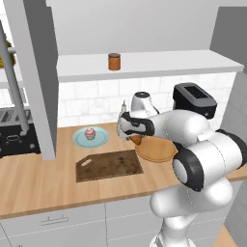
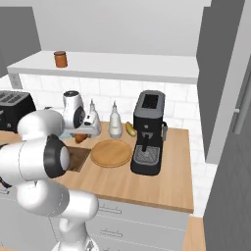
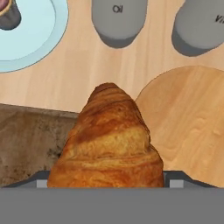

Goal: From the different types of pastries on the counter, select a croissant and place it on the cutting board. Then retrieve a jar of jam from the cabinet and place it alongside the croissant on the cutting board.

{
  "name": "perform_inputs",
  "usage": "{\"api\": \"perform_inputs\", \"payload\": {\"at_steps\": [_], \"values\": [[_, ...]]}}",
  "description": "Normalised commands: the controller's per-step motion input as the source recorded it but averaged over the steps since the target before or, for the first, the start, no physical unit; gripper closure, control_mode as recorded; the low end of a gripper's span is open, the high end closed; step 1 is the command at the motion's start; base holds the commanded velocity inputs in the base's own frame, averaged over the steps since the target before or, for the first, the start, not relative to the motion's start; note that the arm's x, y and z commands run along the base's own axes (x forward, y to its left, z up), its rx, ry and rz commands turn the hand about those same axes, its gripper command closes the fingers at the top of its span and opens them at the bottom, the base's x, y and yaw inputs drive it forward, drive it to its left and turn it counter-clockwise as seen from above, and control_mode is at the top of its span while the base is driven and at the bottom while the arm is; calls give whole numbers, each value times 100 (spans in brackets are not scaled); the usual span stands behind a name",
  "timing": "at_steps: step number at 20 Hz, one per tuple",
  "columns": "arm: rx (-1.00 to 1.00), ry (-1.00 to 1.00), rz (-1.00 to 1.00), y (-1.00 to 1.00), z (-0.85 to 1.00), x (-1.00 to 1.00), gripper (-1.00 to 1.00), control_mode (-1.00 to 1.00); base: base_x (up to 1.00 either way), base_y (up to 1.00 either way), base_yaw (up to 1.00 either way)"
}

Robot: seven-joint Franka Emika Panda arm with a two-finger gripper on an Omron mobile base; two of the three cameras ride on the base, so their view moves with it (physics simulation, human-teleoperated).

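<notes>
My gripper (image 1: 135, 139) is shut on the golden-brown croissant (image 3: 109, 144), which hangs a little above the counter (image 1: 38, 185). It sits between the right end of the dark cutting board (image 1: 108, 165) and the round wooden plate (image 1: 157, 150). In the hand view the croissant covers the board's edge (image 3: 26, 144). From the right base view the croissant (image 2: 81, 138) shows under the hand. The reddish-brown jar of jam (image 1: 114, 61) stands on the white cabinet shelf (image 1: 164, 62), also visible as the jar (image 2: 60, 59). A pink-frosted cupcake (image 1: 89, 133) rests on a light blue plate (image 1: 79, 141).
Two white bottles (image 2: 115, 125) (image 2: 92, 117) stand at the backsplash behind the round plate (image 2: 111, 153). A black coffee machine (image 2: 148, 132) is to its right, with a yellow-green fruit (image 2: 130, 129) beside it. A toaster (image 1: 17, 130) sits far left behind a grey panel (image 1: 41, 82).
</notes>
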Motion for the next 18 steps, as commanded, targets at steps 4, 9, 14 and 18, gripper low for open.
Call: {"api": "perform_inputs", "payload": {"at_steps": [4, 9, 14, 18], "values": [[-7, 1, 5, 19, -27, 5, 100, -100, 0, 0, 0], [-5, 4, 5, 15, -38, 1, 100, -100, 0, 0, 0], [-3, 1, 5, 1, -38, 0, 100, -100, 0, 0, 0], [0, 0, 6, 2, -22, -3, 100, -100, 0, 0, 0]]}}
